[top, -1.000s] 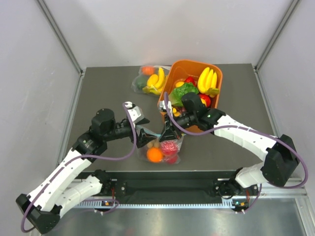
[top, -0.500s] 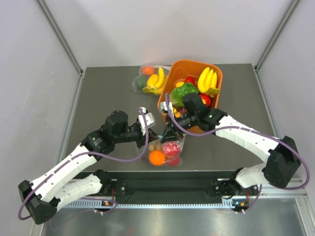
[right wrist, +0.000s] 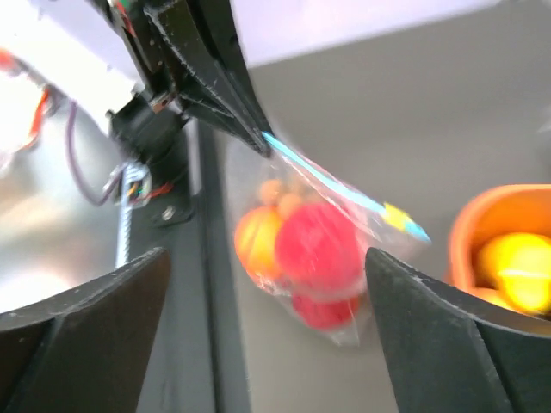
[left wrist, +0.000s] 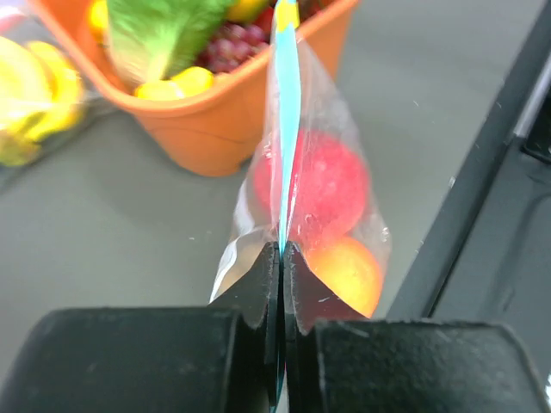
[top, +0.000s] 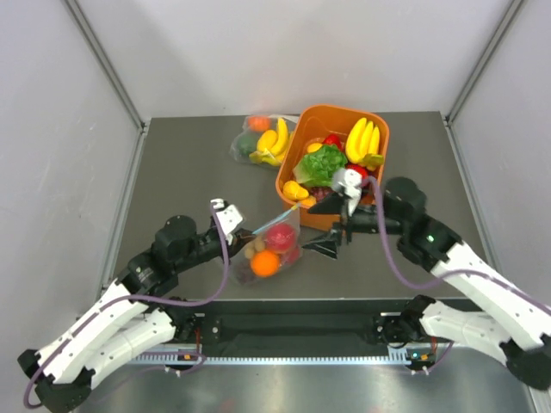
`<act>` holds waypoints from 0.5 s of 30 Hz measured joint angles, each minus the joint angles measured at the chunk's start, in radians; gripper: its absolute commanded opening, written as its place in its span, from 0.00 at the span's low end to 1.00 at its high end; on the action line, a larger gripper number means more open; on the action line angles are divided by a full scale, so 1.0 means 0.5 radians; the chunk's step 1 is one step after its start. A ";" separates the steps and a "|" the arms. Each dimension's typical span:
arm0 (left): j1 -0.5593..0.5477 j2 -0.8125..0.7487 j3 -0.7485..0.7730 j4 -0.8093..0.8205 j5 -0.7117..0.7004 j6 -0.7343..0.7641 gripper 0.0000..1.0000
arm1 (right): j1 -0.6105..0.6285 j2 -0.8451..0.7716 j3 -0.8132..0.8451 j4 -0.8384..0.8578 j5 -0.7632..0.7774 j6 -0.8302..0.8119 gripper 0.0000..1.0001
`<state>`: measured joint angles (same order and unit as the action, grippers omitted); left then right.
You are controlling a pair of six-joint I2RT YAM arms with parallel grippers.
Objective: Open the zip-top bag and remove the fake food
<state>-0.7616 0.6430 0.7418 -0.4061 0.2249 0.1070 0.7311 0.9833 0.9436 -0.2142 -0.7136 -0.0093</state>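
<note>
Left claw (left wrist: 281,255) pinches the bag (top: 277,248) by its strip (left wrist: 286,112) — right claw (top: 334,239) spread, apart — so it (heavy with fruit (top: 265,263)) may slip.

Zip-top bag (top: 288,234) before tub (top: 340,109) (fake food (top: 266,265) inside)

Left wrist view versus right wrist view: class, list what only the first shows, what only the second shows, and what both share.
Only the left wrist view: green lettuce and purple grapes in the orange bin, plus a blurred bag of bananas. Only the right wrist view: the right gripper, open and empty, and the small tan round pieces in the zip-top bag. Both: the zip-top bag, its red fruit and orange, the left gripper shut on the teal zip strip, and the orange bin.
</note>
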 measured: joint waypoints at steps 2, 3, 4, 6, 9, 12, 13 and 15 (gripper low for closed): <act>0.002 -0.059 -0.017 0.000 -0.044 -0.011 0.00 | -0.015 -0.223 -0.127 0.115 0.122 0.053 0.98; 0.002 -0.066 -0.018 0.001 -0.055 -0.015 0.00 | -0.017 -0.304 -0.178 0.166 0.169 0.081 0.99; 0.002 -0.061 -0.018 0.001 -0.059 -0.017 0.00 | -0.018 -0.387 -0.235 0.236 0.208 0.107 0.98; 0.002 -0.041 -0.023 -0.003 -0.060 -0.017 0.00 | -0.019 -0.483 -0.337 0.386 0.256 0.165 0.98; 0.003 -0.017 -0.041 -0.018 -0.008 -0.016 0.00 | -0.021 -0.444 -0.475 0.600 0.284 0.235 0.97; 0.003 -0.046 -0.060 -0.018 0.051 -0.017 0.00 | -0.031 -0.315 -0.563 0.726 0.286 0.273 0.96; 0.003 -0.063 -0.062 -0.018 0.061 -0.017 0.00 | -0.041 -0.256 -0.593 0.771 0.282 0.289 0.96; 0.003 -0.104 -0.064 -0.017 0.078 -0.018 0.00 | -0.063 -0.201 -0.653 0.848 0.281 0.305 0.96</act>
<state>-0.7601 0.5911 0.7097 -0.4145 0.2638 0.0982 0.6998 0.8829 0.6170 0.2096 -0.5732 0.1432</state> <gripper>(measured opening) 0.022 0.965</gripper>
